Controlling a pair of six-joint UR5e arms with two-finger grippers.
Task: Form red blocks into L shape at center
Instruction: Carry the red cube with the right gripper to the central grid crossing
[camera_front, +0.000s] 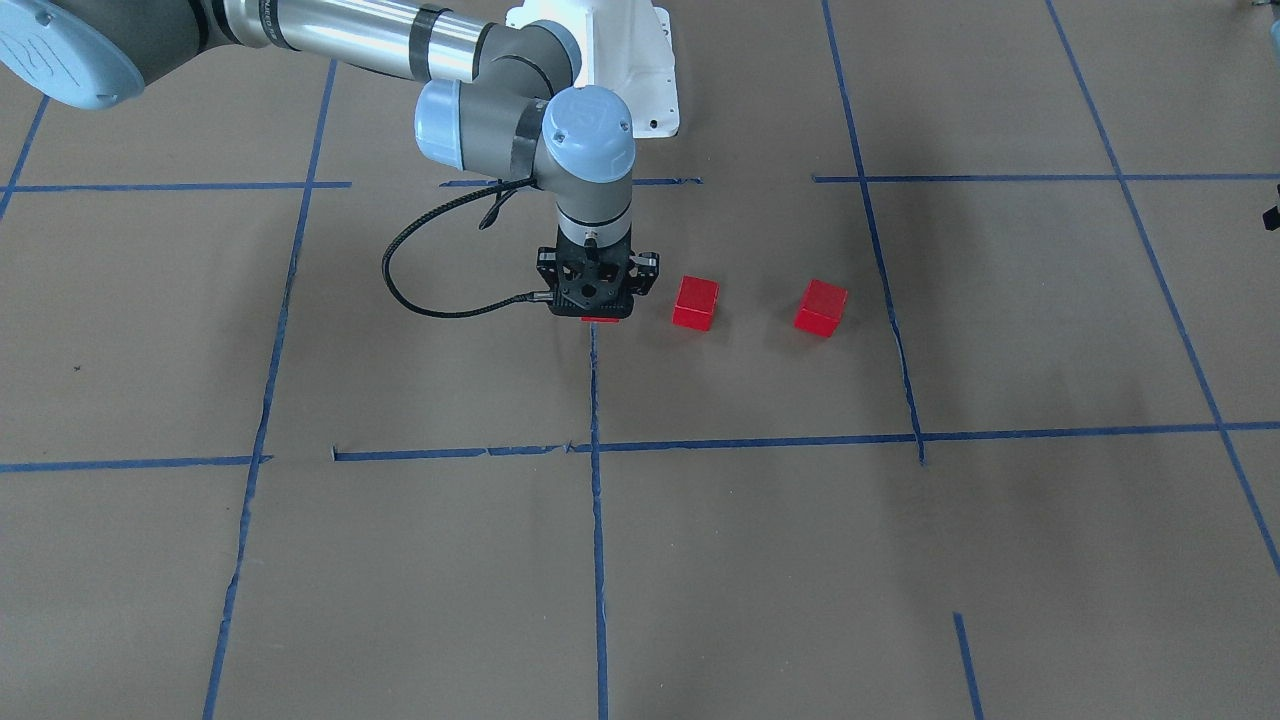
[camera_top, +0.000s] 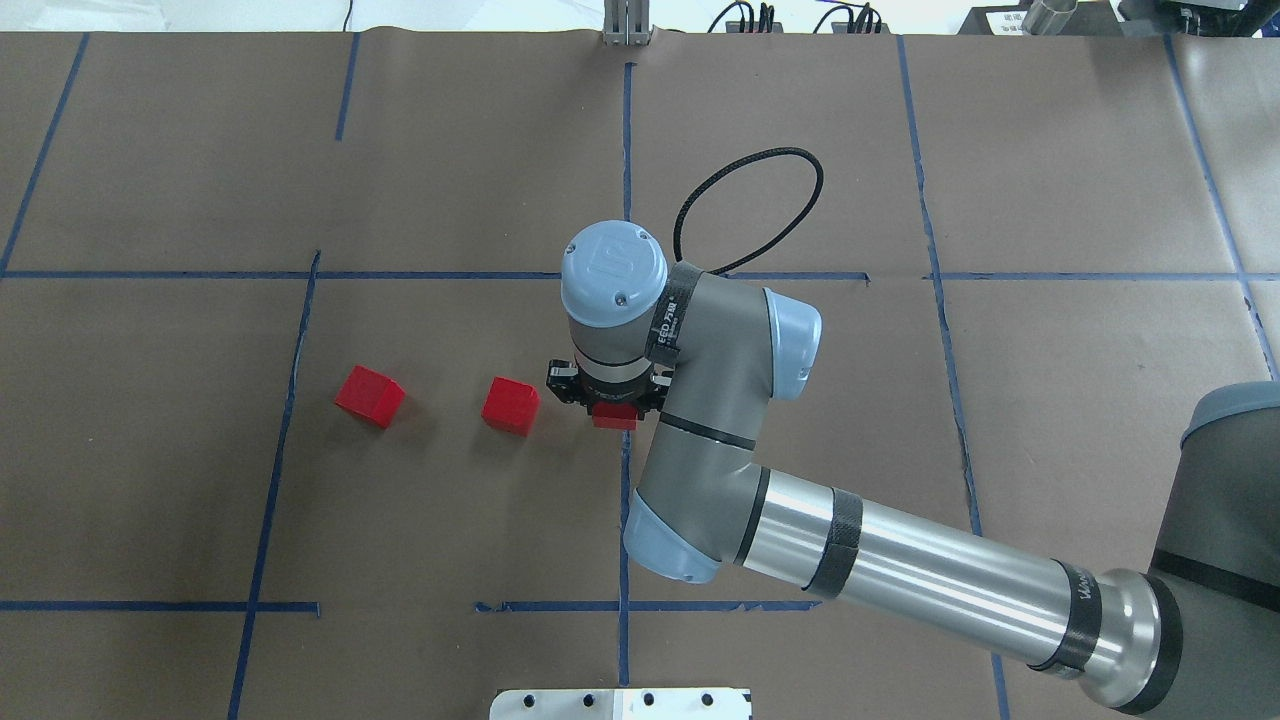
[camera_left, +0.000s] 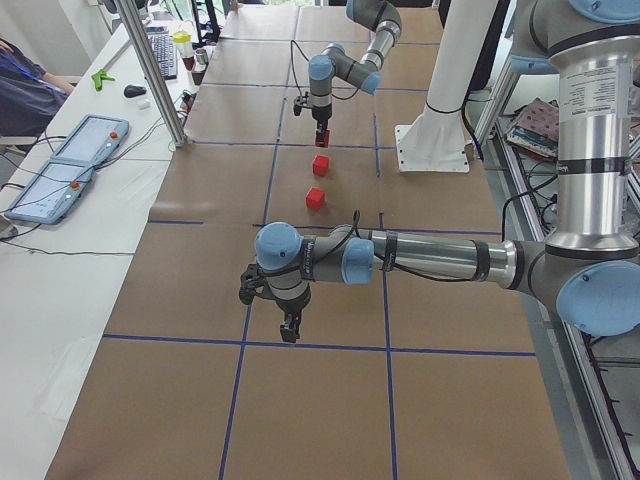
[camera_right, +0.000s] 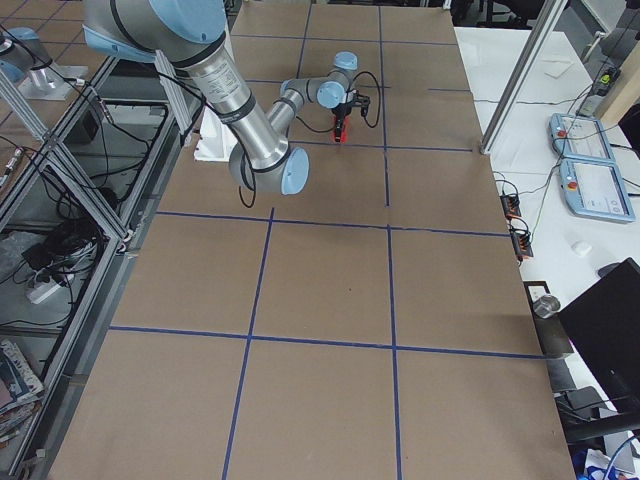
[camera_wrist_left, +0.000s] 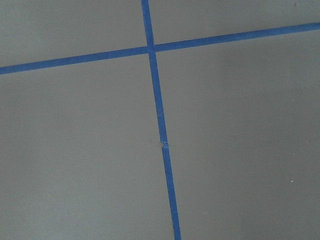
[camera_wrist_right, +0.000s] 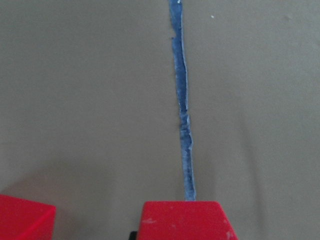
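Note:
My right gripper (camera_front: 597, 305) points straight down at the center (camera_front: 640, 370), shut on a red block (camera_front: 600, 319) at the end of a blue tape line (camera_front: 594, 380). The block looks low, at or just above the paper. In the overhead view the gripper (camera_top: 612, 405) hides most of that block (camera_top: 614, 418). The right wrist view shows it at the bottom edge (camera_wrist_right: 182, 220). Two more red blocks (camera_front: 695, 302) (camera_front: 820, 307) lie apart in a row beside it. My left gripper (camera_left: 290, 330) hangs over bare paper far from the blocks; I cannot tell if it is open.
The white robot base (camera_front: 620, 60) stands just behind the center cell. A black cable (camera_front: 420, 290) loops off the right wrist. Blue tape lines divide the brown paper. Teach pendants (camera_left: 60, 180) and a metal post (camera_left: 155, 70) stand at the operators' side.

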